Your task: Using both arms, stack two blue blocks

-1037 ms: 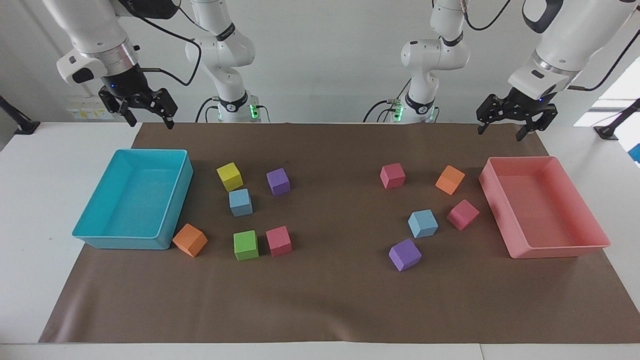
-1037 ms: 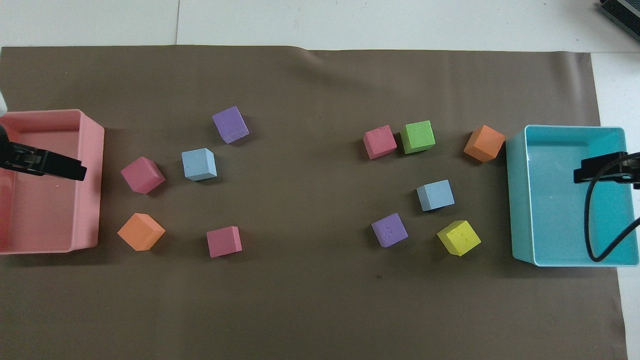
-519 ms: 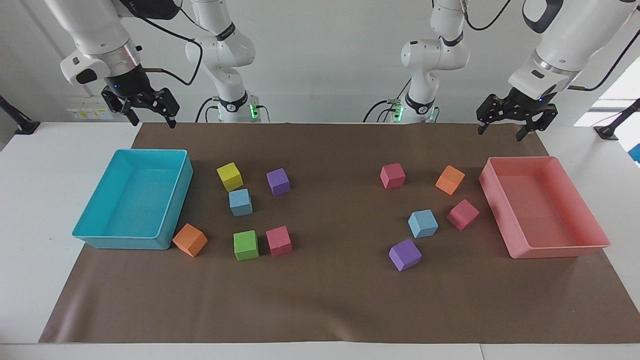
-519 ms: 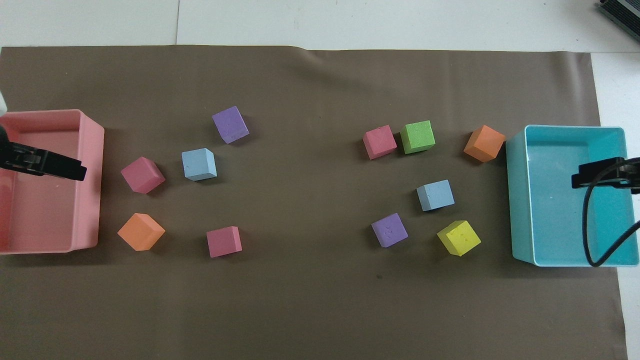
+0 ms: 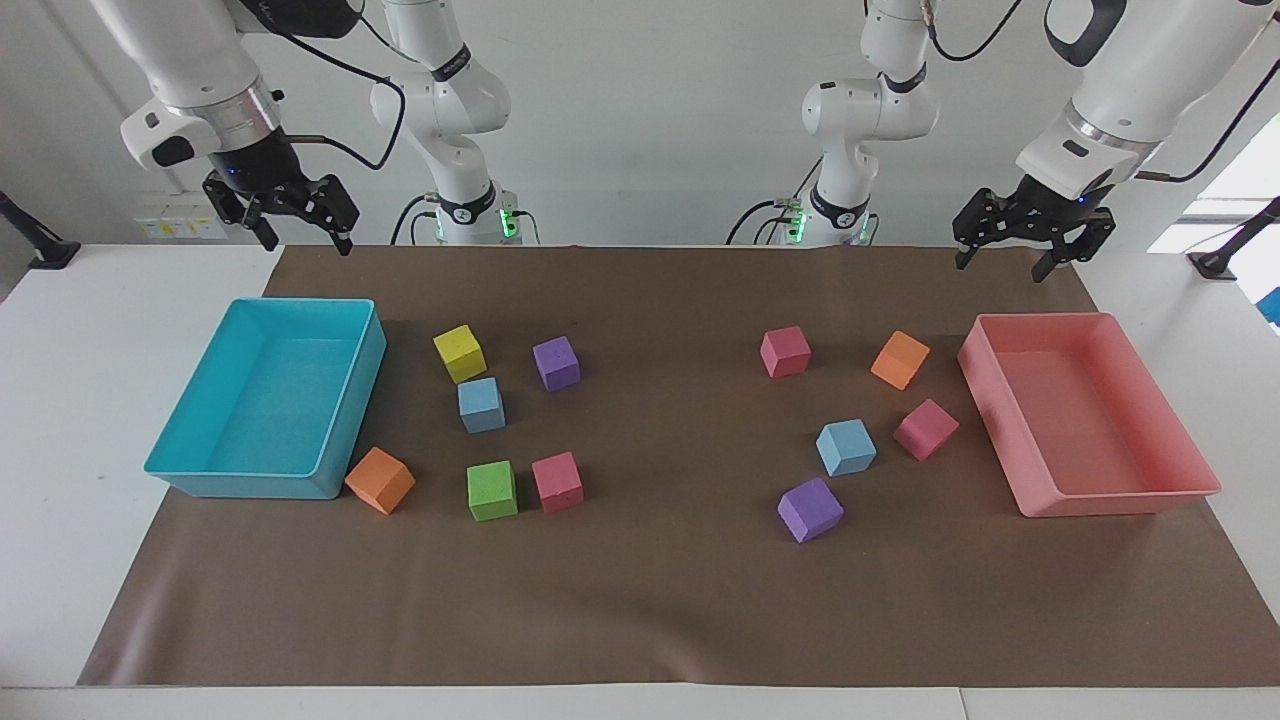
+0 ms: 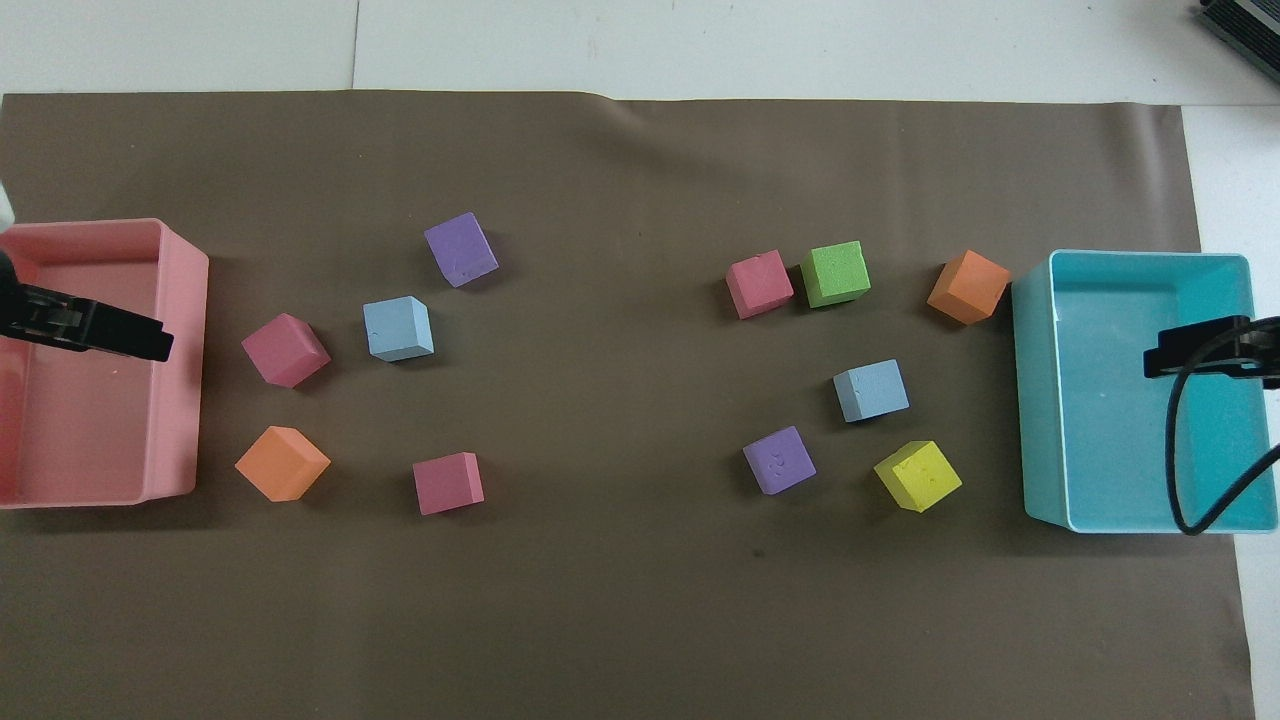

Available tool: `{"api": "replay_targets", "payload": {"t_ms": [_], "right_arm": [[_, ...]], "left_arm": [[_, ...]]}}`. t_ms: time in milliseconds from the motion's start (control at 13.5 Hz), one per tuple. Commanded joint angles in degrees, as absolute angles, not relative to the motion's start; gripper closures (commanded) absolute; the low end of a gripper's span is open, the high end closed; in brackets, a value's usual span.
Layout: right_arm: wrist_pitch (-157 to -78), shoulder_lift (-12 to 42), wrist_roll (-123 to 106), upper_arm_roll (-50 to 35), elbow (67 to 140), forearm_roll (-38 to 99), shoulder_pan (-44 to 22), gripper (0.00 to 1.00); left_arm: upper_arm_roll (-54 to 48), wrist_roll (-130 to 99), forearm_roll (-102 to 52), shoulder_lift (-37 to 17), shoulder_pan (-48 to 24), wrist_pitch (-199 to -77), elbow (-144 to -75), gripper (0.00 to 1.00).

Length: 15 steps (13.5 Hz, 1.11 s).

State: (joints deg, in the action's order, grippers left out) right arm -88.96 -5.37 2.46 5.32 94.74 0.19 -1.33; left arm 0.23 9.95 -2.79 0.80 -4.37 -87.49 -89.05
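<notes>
Two sky-blue blocks lie apart on the brown mat. One blue block (image 5: 481, 404) (image 6: 871, 390) sits between a yellow cube and a green cube, toward the right arm's end. The other blue block (image 5: 846, 446) (image 6: 399, 328) sits beside a pink cube, toward the left arm's end. My right gripper (image 5: 305, 243) is open and empty, raised over the teal tray (image 5: 350, 400). My left gripper (image 5: 1002, 265) is open and empty, raised over the pink tray (image 5: 985, 390). Neither gripper touches a block. In the overhead view one finger (image 6: 120, 338) of the left gripper and one finger (image 6: 1195, 355) of the right gripper show.
Other cubes lie around the blue ones: yellow (image 5: 459, 353), purple (image 5: 556, 362), green (image 5: 492, 490), pink (image 5: 557, 482) and orange (image 5: 380, 480) toward the right arm's end; pink (image 5: 785, 351), orange (image 5: 900, 359), pink (image 5: 925, 429) and purple (image 5: 810, 509) toward the left arm's end.
The right gripper has shifted slightly over the teal tray. The left arm and all blocks have not moved.
</notes>
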Motion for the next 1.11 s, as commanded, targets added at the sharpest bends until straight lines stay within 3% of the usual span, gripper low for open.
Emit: {"api": "replay_targets", "payload": {"t_ms": [0, 1037], "right_arm": [[-89.03, -6.77, 3.43, 4.75, 96.33, -0.26, -0.62, 0.0], [-89.56, -7.47, 3.52, 4.66, 97.47, -0.26, -0.35, 0.0]], "left_arm": [[0.09, 10.55, -3.43, 1.93, -3.96, -87.45, -90.09, 0.0], [0.09, 10.55, -3.43, 1.93, -3.96, -87.54, -90.09, 0.0]]}}
